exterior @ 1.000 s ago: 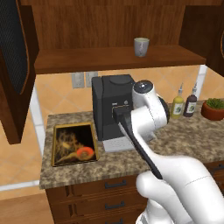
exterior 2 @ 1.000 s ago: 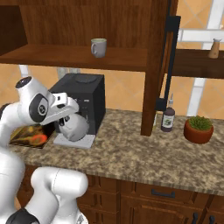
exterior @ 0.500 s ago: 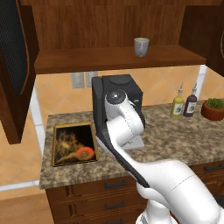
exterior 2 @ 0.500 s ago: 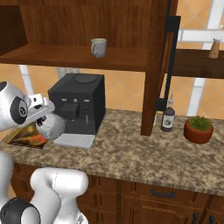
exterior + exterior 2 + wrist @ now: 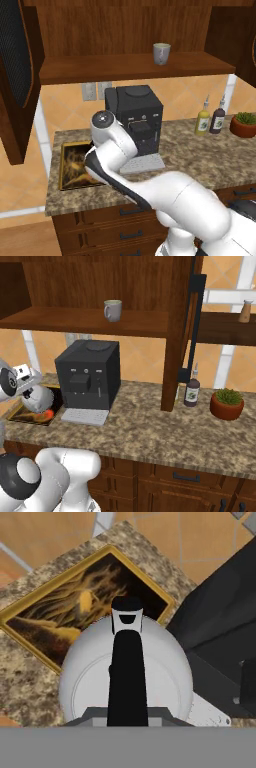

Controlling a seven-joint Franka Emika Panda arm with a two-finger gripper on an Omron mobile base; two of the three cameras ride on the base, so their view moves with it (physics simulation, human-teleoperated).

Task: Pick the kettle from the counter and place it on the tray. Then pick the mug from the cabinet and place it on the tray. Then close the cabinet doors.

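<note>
The white-silver kettle (image 5: 125, 672) hangs by its dark arched handle (image 5: 127, 677) from my gripper (image 5: 31, 388), which is shut on that handle. It is above the near right part of the gold-rimmed tray (image 5: 45, 607), beside the coffee machine; whether it touches the tray I cannot tell. From the right base view the kettle (image 5: 40, 398) sits over the tray (image 5: 20, 413) at the counter's left end. My arm hides part of the tray (image 5: 70, 160) in the left base view. The grey mug (image 5: 161, 53) (image 5: 113, 310) stands on the open cabinet's shelf (image 5: 125, 67).
A black coffee machine (image 5: 135, 117) (image 5: 90, 373) with a grey drip plate (image 5: 85, 416) stands just right of the tray. Two bottles (image 5: 210, 119) and a potted plant (image 5: 227, 403) are further right. Both cabinet doors (image 5: 17, 65) (image 5: 192, 321) stand open.
My arm has swung left, carrying the kettle from in front of the coffee machine to above the tray. The mug and doors have not moved.
</note>
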